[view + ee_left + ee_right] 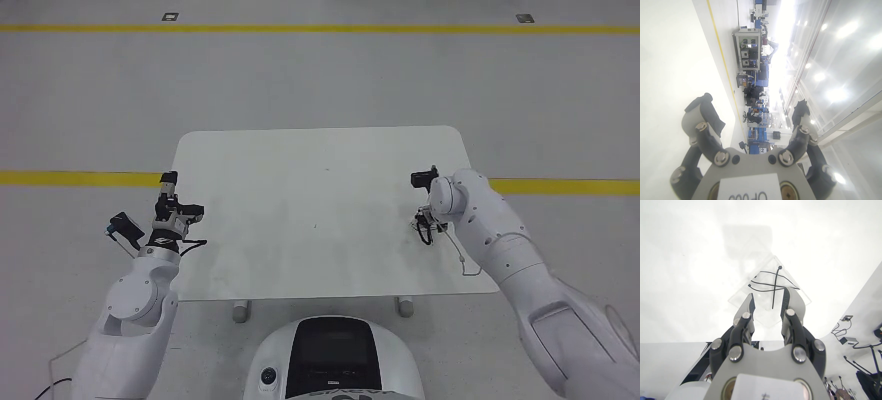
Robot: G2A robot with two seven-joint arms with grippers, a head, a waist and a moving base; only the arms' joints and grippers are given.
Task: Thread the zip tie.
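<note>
Pointing at the zip ties (775, 285), right tool (768, 292) parted; left tool (753, 100) likewise.

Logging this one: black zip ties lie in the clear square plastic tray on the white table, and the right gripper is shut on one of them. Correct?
Not quite. The right gripper is open, with nothing held between its fingers. It is over the black zip ties, which lie in the clear square plastic tray on the white table. The right wrist view shows this.
</note>
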